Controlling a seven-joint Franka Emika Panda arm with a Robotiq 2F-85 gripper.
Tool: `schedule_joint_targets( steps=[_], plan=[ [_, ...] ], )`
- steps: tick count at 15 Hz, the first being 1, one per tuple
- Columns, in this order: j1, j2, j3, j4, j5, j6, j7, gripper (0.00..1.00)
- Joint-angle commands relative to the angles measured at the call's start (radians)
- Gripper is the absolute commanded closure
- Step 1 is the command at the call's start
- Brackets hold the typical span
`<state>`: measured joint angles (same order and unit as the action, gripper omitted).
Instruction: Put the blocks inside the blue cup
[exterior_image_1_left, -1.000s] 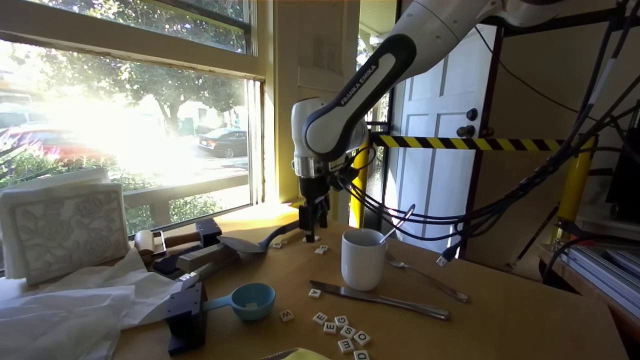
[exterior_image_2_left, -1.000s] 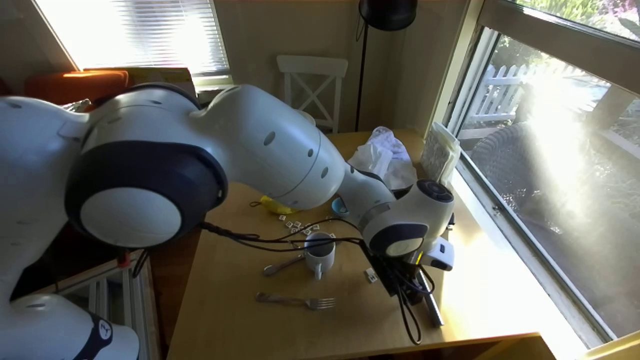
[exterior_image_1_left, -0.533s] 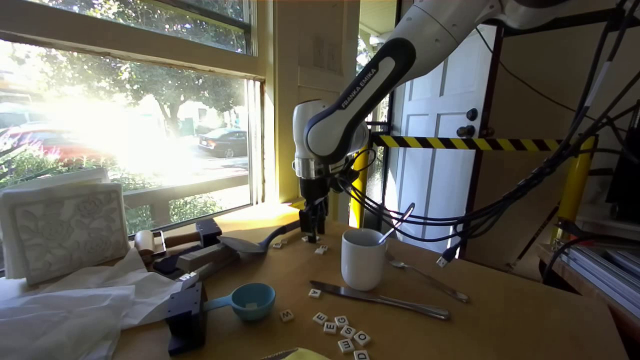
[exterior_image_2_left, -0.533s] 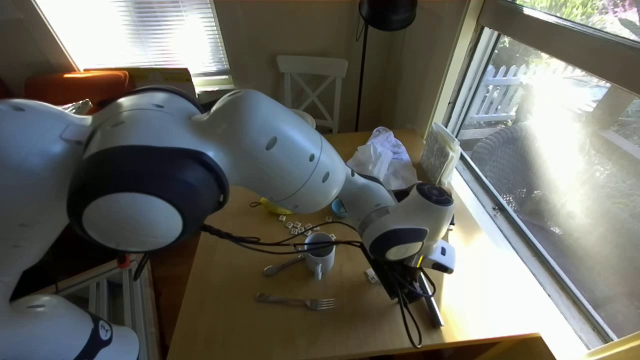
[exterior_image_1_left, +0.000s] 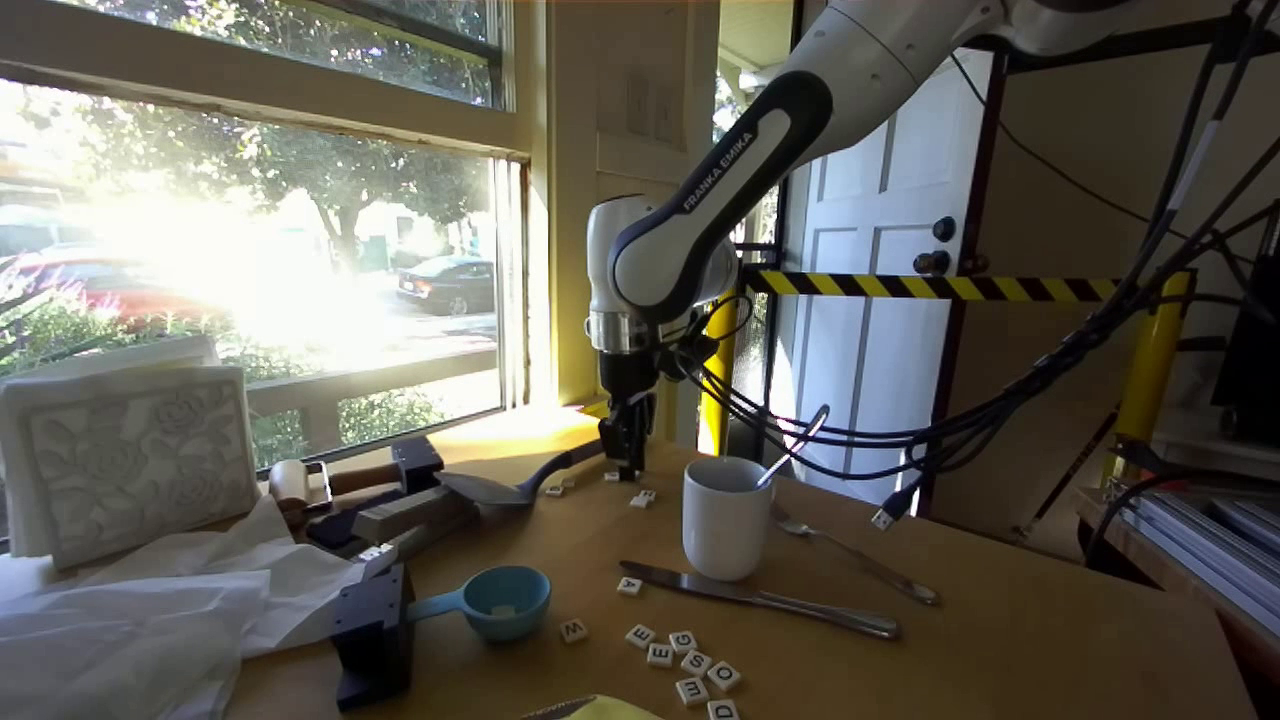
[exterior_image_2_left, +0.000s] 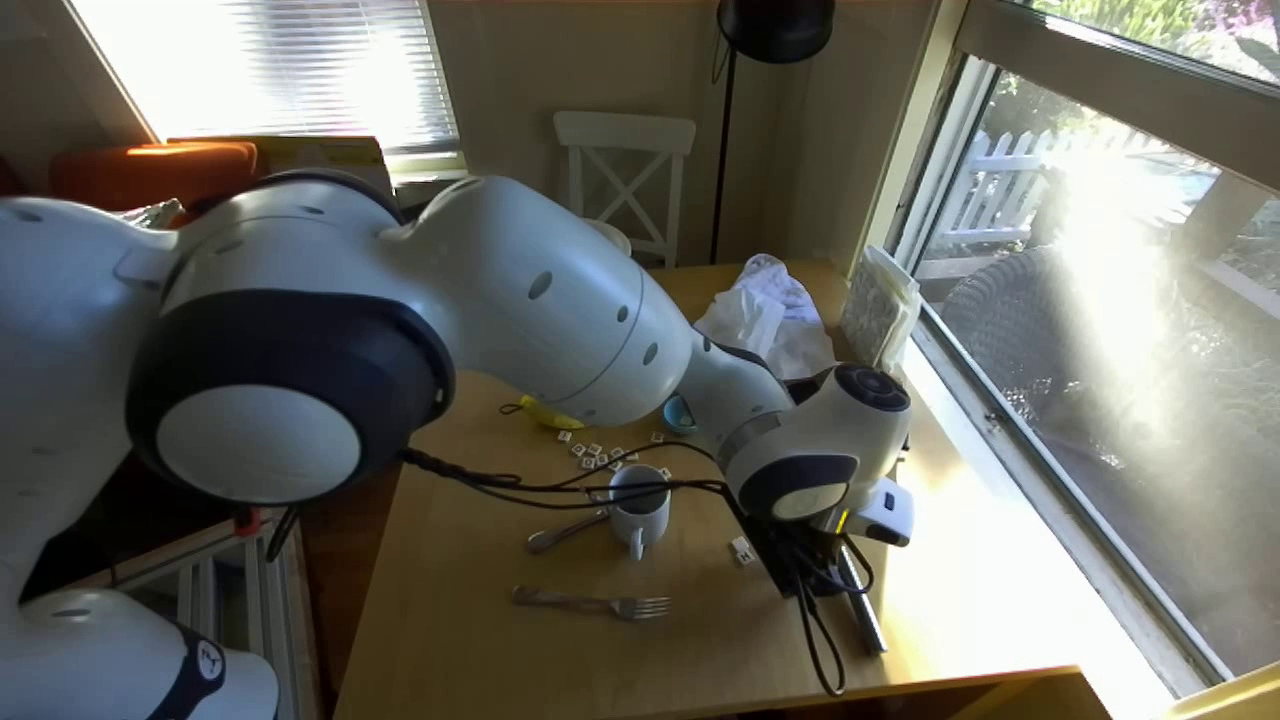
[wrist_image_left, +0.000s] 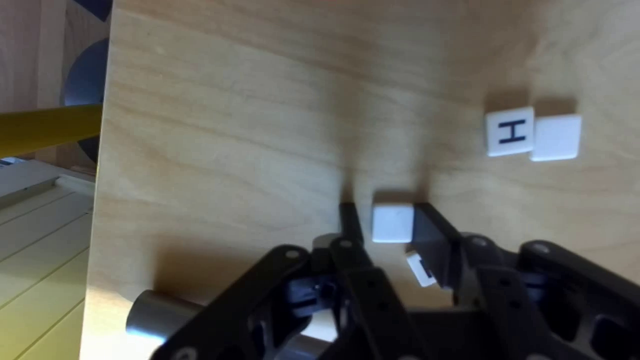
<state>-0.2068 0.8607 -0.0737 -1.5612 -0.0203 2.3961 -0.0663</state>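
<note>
In the wrist view the claw (wrist_image_left: 385, 217) stands narrowly parted astride a blank white block (wrist_image_left: 392, 224), an H block (wrist_image_left: 510, 132) on the surface (wrist_image_left: 225, 125) at two o'clock.

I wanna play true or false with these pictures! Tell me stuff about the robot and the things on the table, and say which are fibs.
1. In the wrist view, a white tile shows between the fingers of the gripper. True.
2. A pale square shows inside the blue cup. True.
3. Every letter tile is in the blue cup. False: many letter tiles lie on the table.
4. A tile marked H lies beside a blank-looking tile. True.
5. The fork stands in the white mug. False: the fork lies on the table.
6. The tile nearest the knife shows a Z. False: that is an A tile.
</note>
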Motion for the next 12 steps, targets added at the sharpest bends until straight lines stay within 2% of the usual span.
schedule_joint_targets(
  steps=[1,4,7,9,12],
  plan=[
    [-0.018,-0.010,0.018,-0.035,0.033,0.029,-0.026,0.98],
    [-0.018,-0.025,0.017,-0.053,0.037,0.035,-0.025,0.95],
    [-0.010,-0.107,0.025,-0.129,0.027,0.095,-0.048,0.95],
    [0.001,-0.179,0.045,-0.204,0.007,0.170,-0.109,0.95],
    [0.022,-0.274,0.094,-0.285,-0.012,0.194,-0.213,0.95]
  ],
)
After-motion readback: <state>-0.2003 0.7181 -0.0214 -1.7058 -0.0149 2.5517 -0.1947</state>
